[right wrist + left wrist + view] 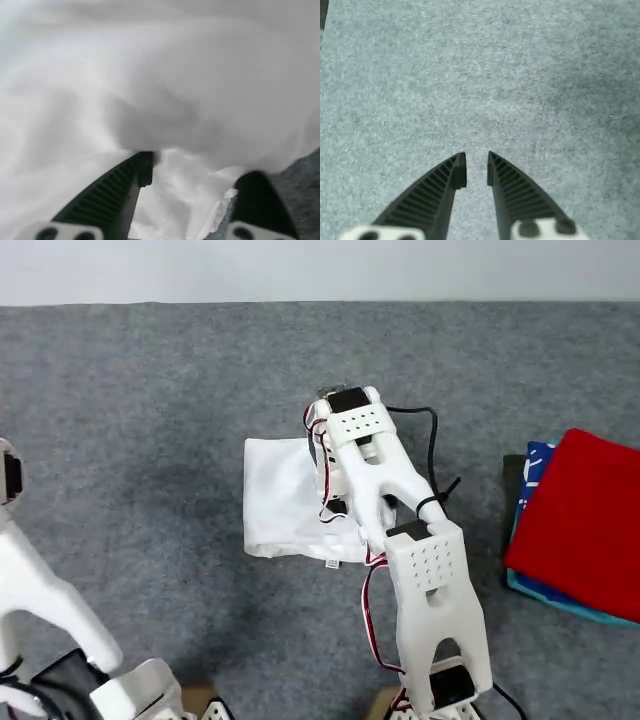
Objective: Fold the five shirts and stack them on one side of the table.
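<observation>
White shirt (280, 495) lay right under my right tool (200, 175), well apart from red-topped stack (580, 525). Right tool gaped wide, cloth between jaws, nothing pinched yet. Left tool (476, 167) barely cracked, empty, over bare table (480, 75). Right arm clearly nearer, I reckoned.

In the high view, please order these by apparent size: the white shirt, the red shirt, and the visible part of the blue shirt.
1. red shirt and white shirt: about alike, both partly unseen, so unranked.
2. blue shirt: a thin visible edge, clearly smallest.
</observation>
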You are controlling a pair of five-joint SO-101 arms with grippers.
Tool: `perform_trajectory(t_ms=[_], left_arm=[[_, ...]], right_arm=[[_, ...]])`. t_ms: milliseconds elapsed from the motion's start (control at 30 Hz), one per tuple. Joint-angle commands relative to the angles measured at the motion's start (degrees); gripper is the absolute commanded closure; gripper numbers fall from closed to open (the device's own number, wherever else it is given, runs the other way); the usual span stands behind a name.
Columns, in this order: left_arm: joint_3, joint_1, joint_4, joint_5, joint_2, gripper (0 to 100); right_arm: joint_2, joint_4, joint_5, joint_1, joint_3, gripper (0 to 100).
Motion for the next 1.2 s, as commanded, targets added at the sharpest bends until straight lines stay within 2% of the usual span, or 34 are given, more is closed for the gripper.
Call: perform_trajectory(t_ms=[0,133,233,300,433,567,667,767,900,1000,1067,1167], left_arm=[[-0.22,-1.23,1.05,-0.53,-2.02,92],[-0.22,-1.32,1.14,-0.53,-2.29,92],[-0.22,-1.32,1.14,-0.62,-2.46,92],[-0.22,-1.32,1.14,-0.79,-2.46,92],[-0.22,-1.32,1.14,-0.79,-2.46,92],[-0.22,-1.32,1.14,-0.79,-2.29,92],[0.13,-1.23,1.14,-0.79,-2.11,92],[2.42,-0.97,1.14,-0.79,-2.46,92],[4.79,-1.14,1.14,-0.79,-2.46,92],[4.97,-1.23,1.14,-0.88,-2.46,92],[4.97,-1.23,1.14,-0.88,-2.46,92],[4.97,-1.23,1.05,-0.88,-2.46,92]], right_arm=[[1.19,-0.4,5.1,0.92,0.53,99.0],[1.01,1.27,8.0,3.91,0.26,98.7],[0.75,6.46,8.53,6.73,-3.6,98.8],[-0.4,8.13,12.13,9.45,-6.24,98.8],[-4.97,7.34,26.81,15.6,-9.41,98.8],[-5.41,7.43,45.27,19.56,-17.23,98.8],[-3.3,5.23,58.55,20.44,-24.18,98.8],[0.13,1.36,66.99,19.47,-30.15,98.9],[5.58,-2.77,72.0,17.71,-35.43,98.9],[9.63,-5.93,72.18,17.89,-38.59,98.2],[11.56,-6.11,71.91,18.59,-41.93,94.2],[13.23,-6.37,64.0,19.21,-48.35,86.8]])
